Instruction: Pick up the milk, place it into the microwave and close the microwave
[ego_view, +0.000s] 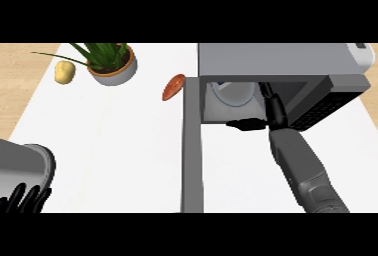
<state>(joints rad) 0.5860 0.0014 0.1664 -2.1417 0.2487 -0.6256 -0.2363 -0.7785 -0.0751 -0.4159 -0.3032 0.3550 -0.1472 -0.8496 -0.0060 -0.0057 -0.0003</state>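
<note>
The milk (233, 93), a white carton with a blue mark, sits inside the open microwave (273, 60) at the left of its cavity. The microwave's grey door (193, 155) swings out toward me, edge-on, down the middle of the view. My right hand (249, 123) is at the cavity's mouth, just below and right of the milk, with its fingers (270, 102) stretched out into the opening and not curled round the carton. My left hand (22, 198) rests open at the lower left edge, fingers up.
On the white counter at the back left stand a potted plant (112, 64), a yellow potato (65, 73) and a reddish sweet potato (174, 86) close to the door's hinge side. The microwave's control panel (325, 107) lies right of my forearm.
</note>
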